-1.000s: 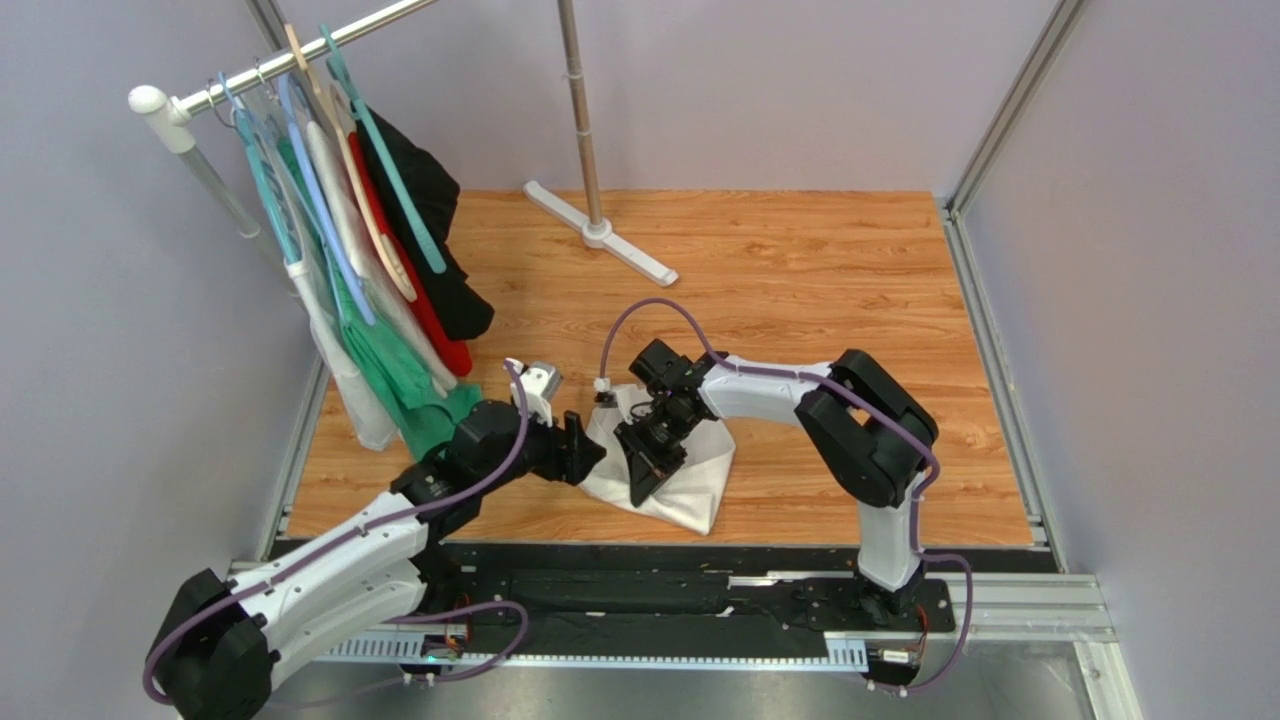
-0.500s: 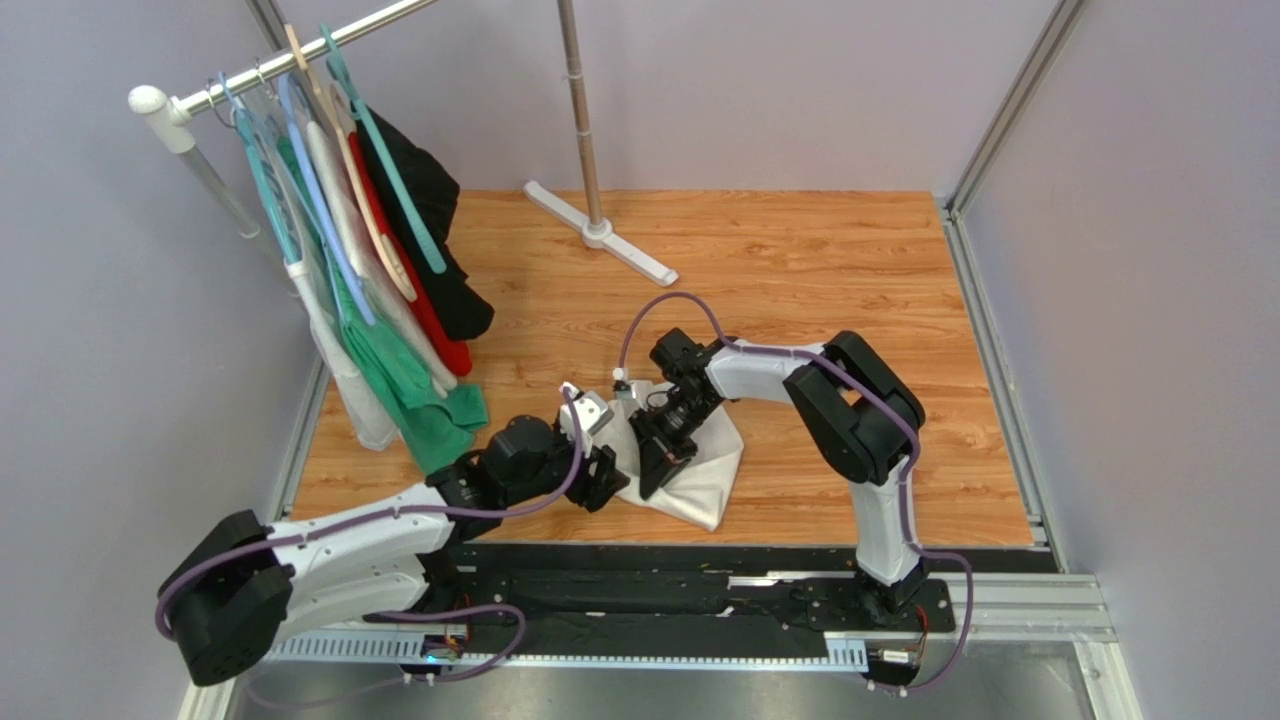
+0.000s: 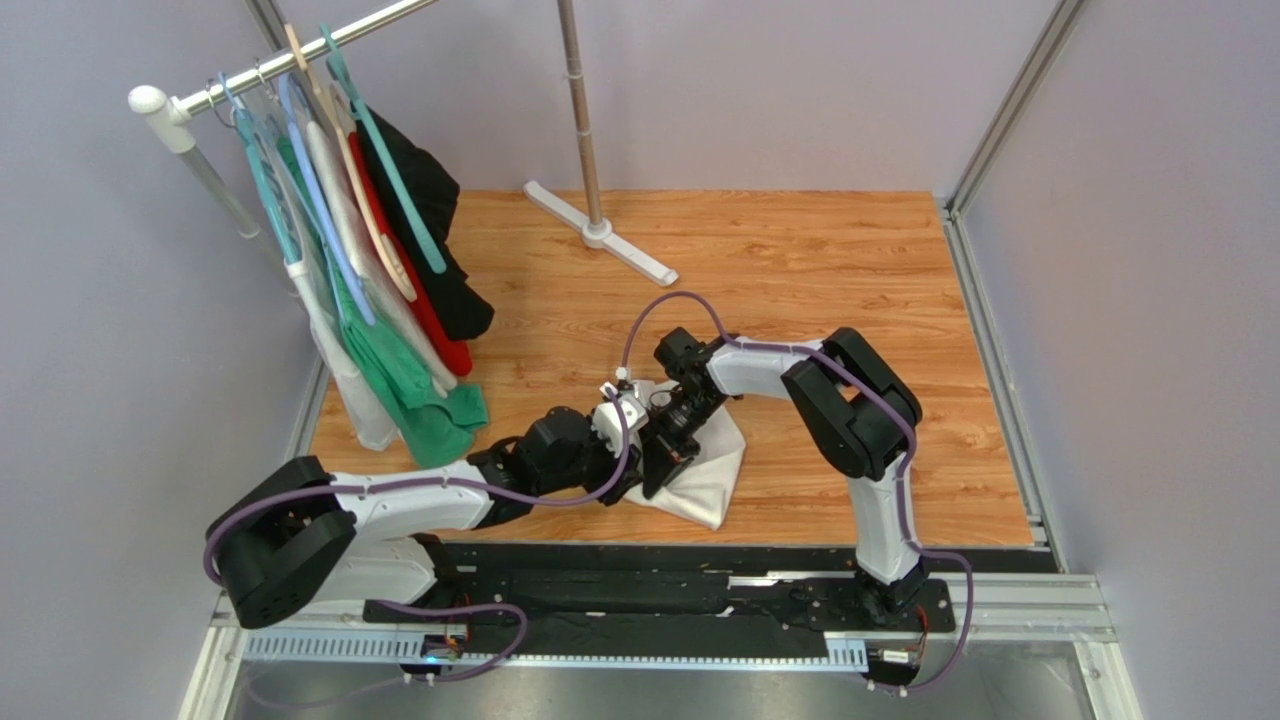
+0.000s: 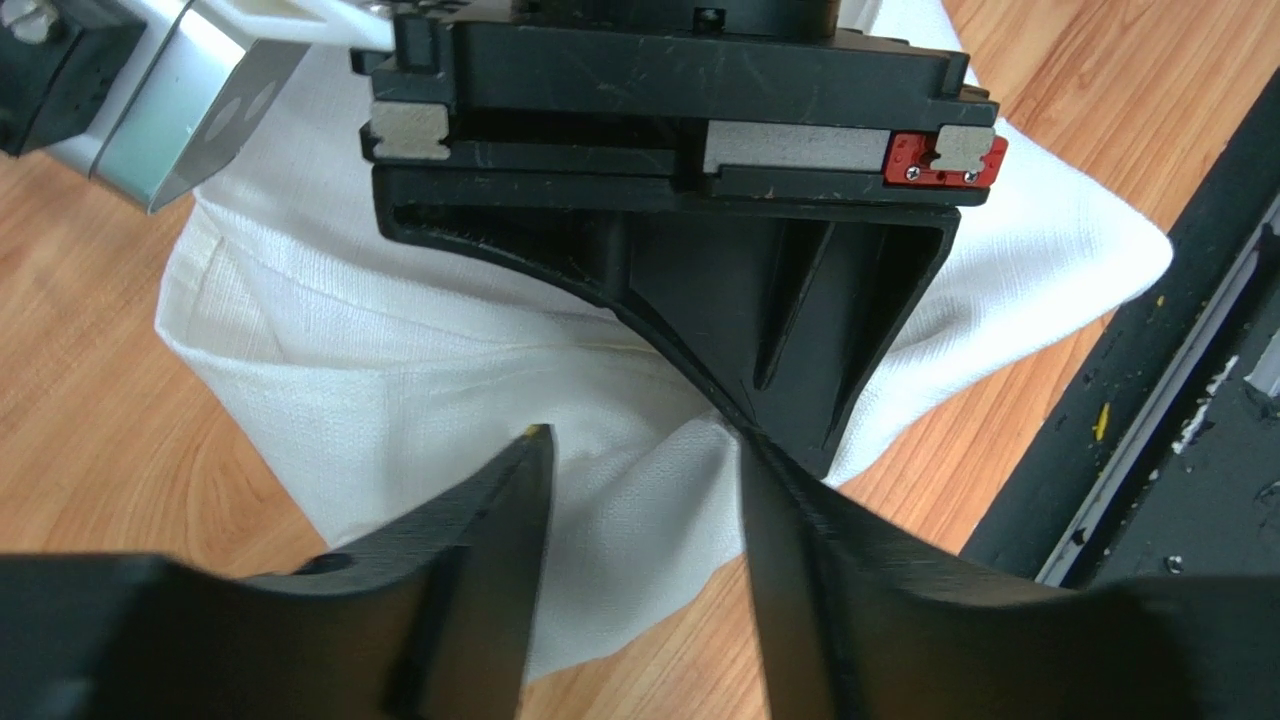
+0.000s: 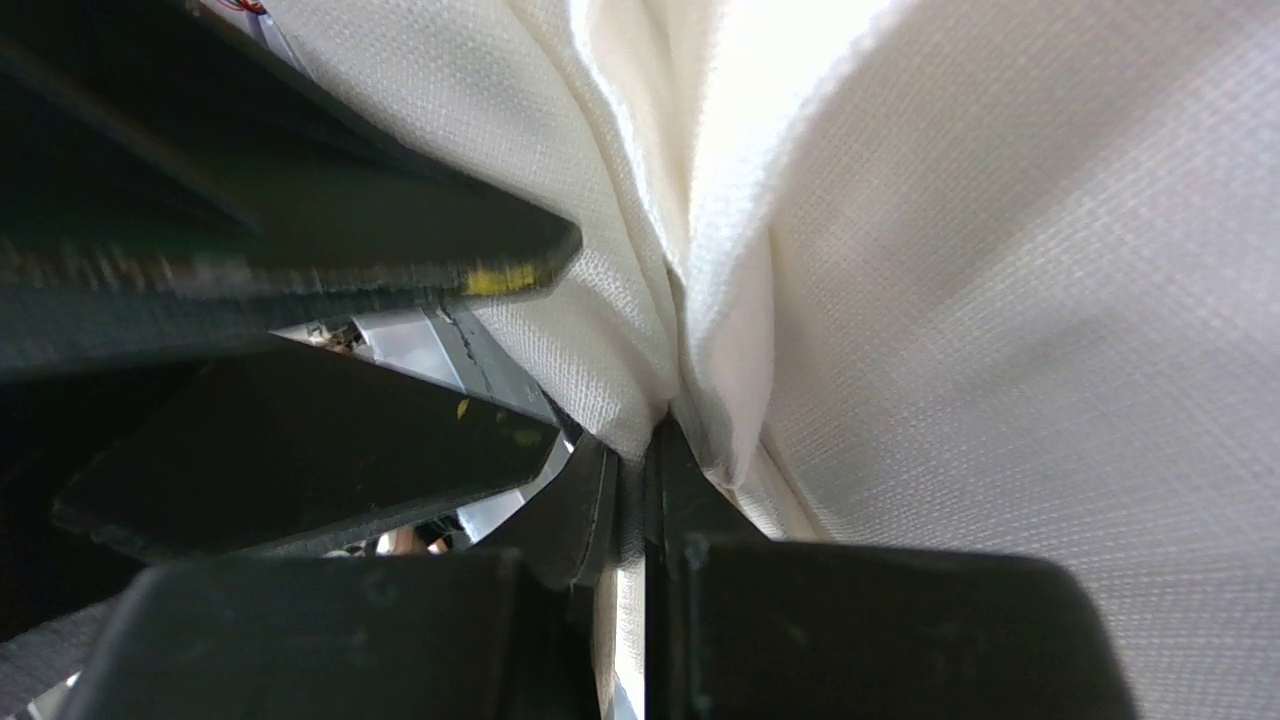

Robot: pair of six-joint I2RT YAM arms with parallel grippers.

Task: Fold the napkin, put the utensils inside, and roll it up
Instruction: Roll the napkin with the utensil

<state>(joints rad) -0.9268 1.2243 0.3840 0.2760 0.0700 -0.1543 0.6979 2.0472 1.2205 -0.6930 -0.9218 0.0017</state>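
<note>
The white napkin [image 3: 712,459] lies bunched on the wooden table near its front edge. My right gripper [image 3: 670,447] is shut on a raised fold of the napkin [image 5: 962,300], pinching it at the fingertips [image 5: 649,438]. My left gripper [image 3: 643,459] comes in low from the left and is open. Its two black fingers [image 4: 496,525] straddle a ridge of the napkin [image 4: 376,390] just under the right gripper's body [image 4: 676,180]. In the right wrist view the left gripper's fingers [image 5: 436,240] sit right beside the pinched fold. The utensils are out of view.
A clothes rack with several hung garments [image 3: 368,255] stands at the back left, a green cloth [image 3: 436,413] drooping to the table. The rack's pole and white foot [image 3: 601,233] stand at the back. A black rail [image 3: 691,578] runs along the near edge, and grey walls close both sides.
My left arm has swung right and low until its gripper meets the napkin, and its jaws have narrowed. The right gripper has kept its pinch and shifted slightly.
</note>
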